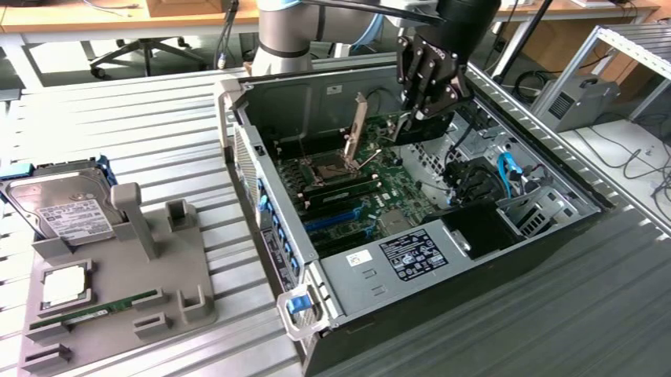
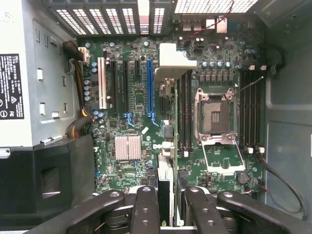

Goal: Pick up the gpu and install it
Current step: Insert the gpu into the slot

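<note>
My gripper (image 1: 430,98) hangs inside the open computer case (image 1: 545,177), above the motherboard (image 1: 357,196). It is shut on the gpu (image 1: 404,129), a dark card whose pale end bracket (image 1: 360,126) points down toward the case's rear wall. In the wrist view the gpu (image 2: 165,180) is seen edge-on between the black fingers (image 2: 146,207), with its bracket (image 2: 170,61) at the far end. The card hovers over the board, roughly in line with the blue expansion slot (image 2: 149,87) and slightly to one side of it. It is apart from the slot.
A grey fixture (image 1: 157,275) on the exterior view's left holds a hard drive (image 1: 63,208), a processor (image 1: 65,284) and a RAM stick (image 1: 94,310). Inside the case are the power supply (image 1: 404,255), the open processor socket (image 2: 214,114) and blue cables (image 1: 508,169).
</note>
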{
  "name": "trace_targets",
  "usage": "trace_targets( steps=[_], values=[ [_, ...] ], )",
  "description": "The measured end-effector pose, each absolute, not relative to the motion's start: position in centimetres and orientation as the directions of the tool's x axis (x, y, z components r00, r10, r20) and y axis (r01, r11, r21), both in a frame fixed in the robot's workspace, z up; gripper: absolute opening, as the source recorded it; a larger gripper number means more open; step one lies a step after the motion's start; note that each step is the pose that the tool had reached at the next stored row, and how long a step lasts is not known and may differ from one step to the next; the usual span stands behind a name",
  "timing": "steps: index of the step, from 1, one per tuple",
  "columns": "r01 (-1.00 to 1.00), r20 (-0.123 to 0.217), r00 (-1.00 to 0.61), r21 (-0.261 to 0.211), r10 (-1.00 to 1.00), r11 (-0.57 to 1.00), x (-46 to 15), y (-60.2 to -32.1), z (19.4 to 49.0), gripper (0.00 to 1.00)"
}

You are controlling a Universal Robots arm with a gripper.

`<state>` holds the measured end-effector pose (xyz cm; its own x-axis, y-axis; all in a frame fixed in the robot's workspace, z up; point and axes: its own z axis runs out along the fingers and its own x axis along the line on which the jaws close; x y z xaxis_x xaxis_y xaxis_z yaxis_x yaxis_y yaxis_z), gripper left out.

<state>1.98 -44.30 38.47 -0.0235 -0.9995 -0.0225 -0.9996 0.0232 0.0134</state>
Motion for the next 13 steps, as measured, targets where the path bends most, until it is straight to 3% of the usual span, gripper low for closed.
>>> trace_targets(
  steps=[13],
  values=[
    [-1.0, -0.023, -0.023, 0.013, -0.999, 0.023, 1.98, -44.53, 38.35, 0.26]
  ],
)
